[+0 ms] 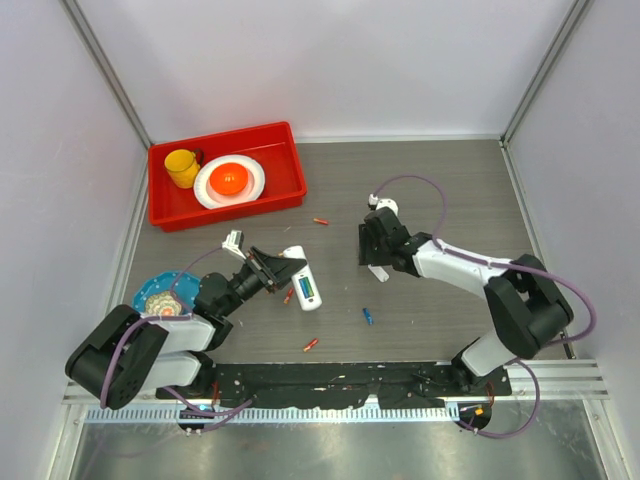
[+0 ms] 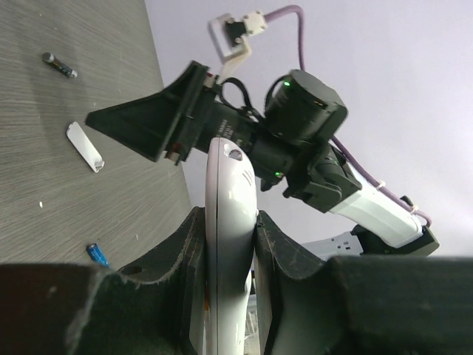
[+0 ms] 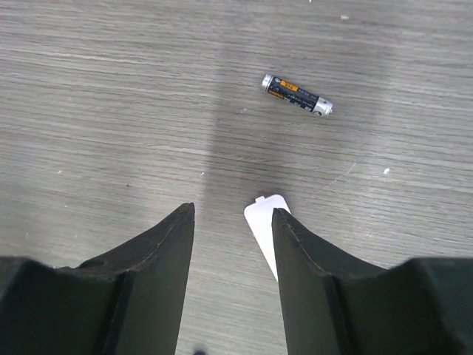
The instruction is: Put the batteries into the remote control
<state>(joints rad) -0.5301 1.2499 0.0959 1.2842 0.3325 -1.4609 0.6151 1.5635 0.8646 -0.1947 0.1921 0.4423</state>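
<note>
Pinching the remote control (image 2: 230, 185) between both fingers, your left claw (image 2: 229, 220) aims it toward the right arm (image 2: 307, 111). Your right claw (image 3: 233, 214) hangs spread above the surface (image 3: 111, 89), white cover piece (image 3: 261, 220) just beneath. One dark battery (image 3: 297, 94) lies just ahead, long axis crosswise, nearest this arm.

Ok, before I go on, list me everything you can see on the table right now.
remote: one, white, held in the left jaws
batteries: five, three orange-red, one blue, one dark, loose on table
cover piece: one, white, beneath right jaws
bin: one, red, far left corner
cup: one, yellow, in bin
plate: one, white, in bin, orange round thing on it
dish: one, blue, near left
left arm: black, jaws shut on remote
right arm: black and white, jaws open, empty
</note>
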